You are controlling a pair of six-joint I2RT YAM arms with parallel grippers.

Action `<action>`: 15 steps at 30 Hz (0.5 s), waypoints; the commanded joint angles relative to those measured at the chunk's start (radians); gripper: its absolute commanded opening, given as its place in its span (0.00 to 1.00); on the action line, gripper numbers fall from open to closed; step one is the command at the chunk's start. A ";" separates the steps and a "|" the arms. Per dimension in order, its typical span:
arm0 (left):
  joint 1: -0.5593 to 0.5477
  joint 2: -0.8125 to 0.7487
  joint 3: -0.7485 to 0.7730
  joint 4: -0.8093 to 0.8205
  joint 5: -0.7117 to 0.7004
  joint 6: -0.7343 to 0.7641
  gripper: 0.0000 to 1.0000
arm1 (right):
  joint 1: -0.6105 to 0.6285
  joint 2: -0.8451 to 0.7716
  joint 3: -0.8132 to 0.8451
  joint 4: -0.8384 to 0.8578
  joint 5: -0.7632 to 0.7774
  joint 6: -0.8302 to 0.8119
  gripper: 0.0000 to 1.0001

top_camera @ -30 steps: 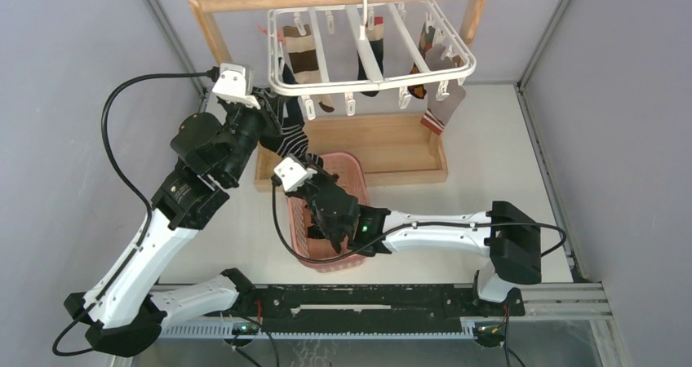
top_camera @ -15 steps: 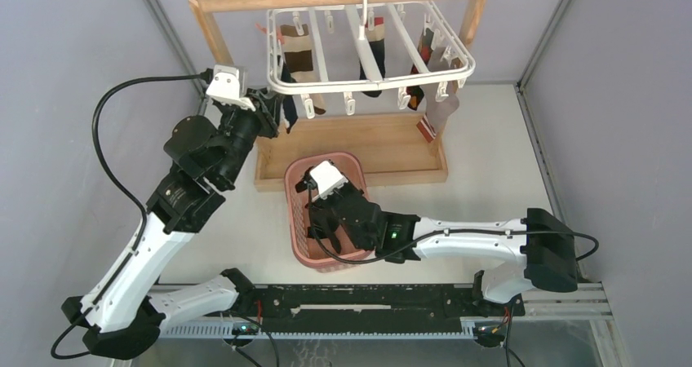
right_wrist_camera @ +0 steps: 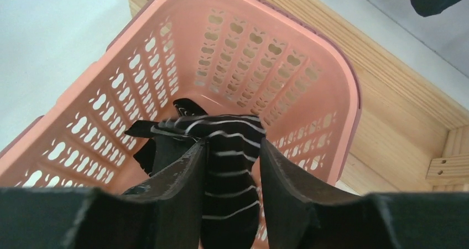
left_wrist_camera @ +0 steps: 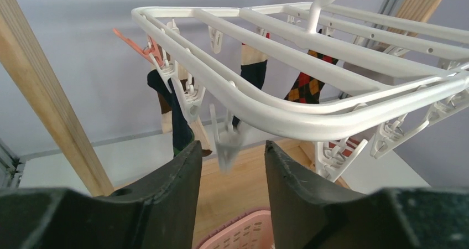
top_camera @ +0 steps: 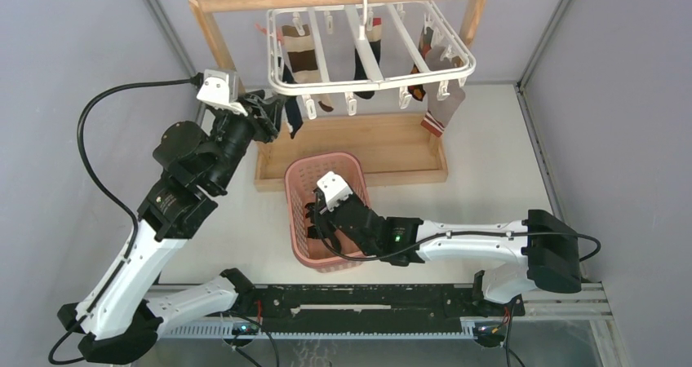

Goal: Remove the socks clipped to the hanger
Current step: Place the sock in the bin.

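Right pincer [right_wrist_camera: 232, 149] newly parted; striped sock [right_wrist_camera: 224, 128] in perforated plastic basket [right_wrist_camera: 312, 52].

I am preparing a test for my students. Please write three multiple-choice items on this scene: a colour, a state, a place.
1. The hanger is: A white; B blue; C green.
2. The left gripper is: A shut on a sock; B open, holding nothing; C hidden from view.
3. The black striped sock is: A clipped to the hanger; B inside the pink basket; C in the left gripper.
Key: 1 A, its plastic is white; 2 B, its fingers stand apart, gripping nothing; 3 B, the basket's walls surround it.
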 commanded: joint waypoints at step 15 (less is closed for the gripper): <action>-0.001 -0.116 -0.128 0.055 -0.026 -0.032 0.70 | -0.062 -0.084 -0.002 -0.057 -0.092 0.110 0.67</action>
